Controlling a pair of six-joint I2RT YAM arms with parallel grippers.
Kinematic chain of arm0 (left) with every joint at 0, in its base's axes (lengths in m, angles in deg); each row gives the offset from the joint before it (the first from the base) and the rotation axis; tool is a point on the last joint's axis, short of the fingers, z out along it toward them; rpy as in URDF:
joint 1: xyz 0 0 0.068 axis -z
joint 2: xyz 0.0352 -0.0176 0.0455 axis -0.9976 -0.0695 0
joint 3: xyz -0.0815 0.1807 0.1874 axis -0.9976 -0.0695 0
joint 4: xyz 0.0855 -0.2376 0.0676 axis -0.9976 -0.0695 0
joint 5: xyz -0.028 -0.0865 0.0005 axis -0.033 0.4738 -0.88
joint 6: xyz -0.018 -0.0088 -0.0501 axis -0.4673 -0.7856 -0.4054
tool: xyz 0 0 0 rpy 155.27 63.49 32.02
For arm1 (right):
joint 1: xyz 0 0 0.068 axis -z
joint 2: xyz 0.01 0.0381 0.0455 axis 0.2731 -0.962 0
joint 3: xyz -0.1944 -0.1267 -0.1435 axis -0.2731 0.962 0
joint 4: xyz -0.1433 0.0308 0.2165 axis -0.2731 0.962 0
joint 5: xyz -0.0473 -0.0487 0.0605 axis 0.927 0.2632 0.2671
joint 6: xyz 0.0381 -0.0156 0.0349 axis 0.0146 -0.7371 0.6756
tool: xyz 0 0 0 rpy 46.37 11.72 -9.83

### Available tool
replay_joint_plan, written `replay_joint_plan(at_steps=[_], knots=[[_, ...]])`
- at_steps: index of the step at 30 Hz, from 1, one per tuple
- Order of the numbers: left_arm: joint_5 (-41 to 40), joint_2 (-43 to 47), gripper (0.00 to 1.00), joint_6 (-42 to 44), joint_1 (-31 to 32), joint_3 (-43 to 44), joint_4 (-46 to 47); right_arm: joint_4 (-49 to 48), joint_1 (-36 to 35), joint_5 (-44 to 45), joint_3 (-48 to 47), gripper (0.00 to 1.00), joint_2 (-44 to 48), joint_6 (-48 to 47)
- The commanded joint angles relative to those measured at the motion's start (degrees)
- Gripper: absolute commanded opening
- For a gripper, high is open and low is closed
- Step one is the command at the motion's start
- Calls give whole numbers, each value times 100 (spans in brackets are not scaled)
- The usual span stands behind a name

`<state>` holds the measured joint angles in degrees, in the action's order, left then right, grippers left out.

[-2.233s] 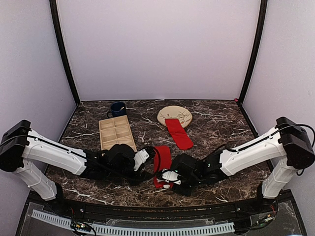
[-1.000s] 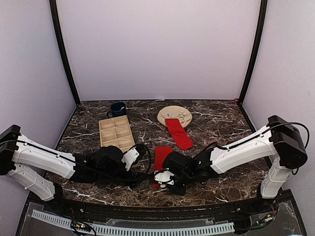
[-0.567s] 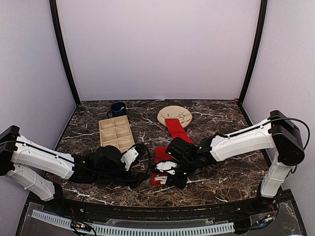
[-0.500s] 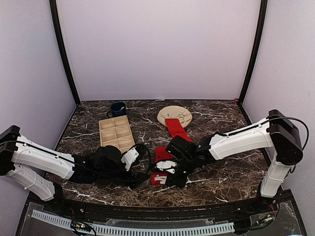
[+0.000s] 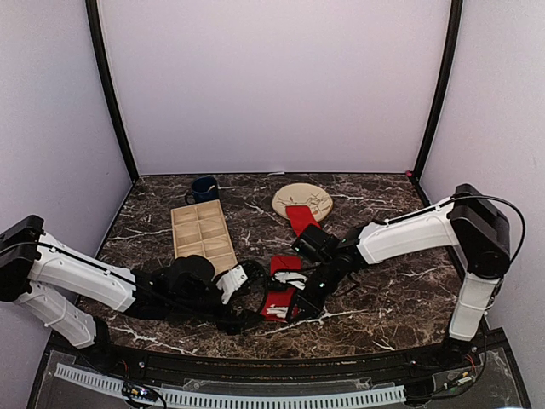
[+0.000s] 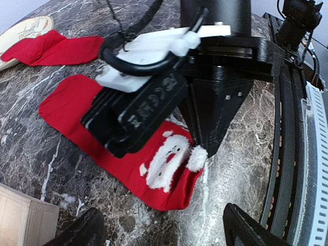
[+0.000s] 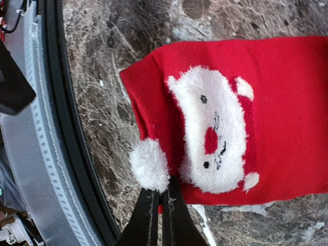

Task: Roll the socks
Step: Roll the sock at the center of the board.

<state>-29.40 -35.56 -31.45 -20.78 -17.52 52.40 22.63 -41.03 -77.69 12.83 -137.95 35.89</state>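
One red sock (image 5: 278, 290) lies flat near the front of the marble table, its white Santa face (image 6: 165, 161) up. My right gripper (image 5: 292, 305) is shut on that sock's near edge beside the white pompom (image 7: 148, 165), fingers (image 7: 154, 215) pressed together with a bit of red cloth between them. My left gripper (image 5: 253, 295) stands open just left of the sock, its fingertips (image 6: 82, 231) apart and empty. The other red sock (image 5: 300, 217) lies farther back, one end resting on the beige plate (image 5: 308, 194).
A wooden divided tray (image 5: 202, 230) sits left of the socks, with a dark blue mug (image 5: 204, 187) behind it. The table's black front rail (image 7: 66, 154) runs close to the near sock's end.
The right arm has swung toward the back, its wrist now above the sock, while its tip stays at the sock's near end. The left arm has shifted slightly toward the front; its jaws remain open.
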Motion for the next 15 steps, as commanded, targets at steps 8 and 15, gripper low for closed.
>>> replay_joint_plan(at_steps=[8,15], knots=[[536,-327,77,722,147,312,-98,109,124,-591,-266,0,-201,160],[448,-663,71,1021,315,524,-173,154,147,-600,-297,0,-215,154]])
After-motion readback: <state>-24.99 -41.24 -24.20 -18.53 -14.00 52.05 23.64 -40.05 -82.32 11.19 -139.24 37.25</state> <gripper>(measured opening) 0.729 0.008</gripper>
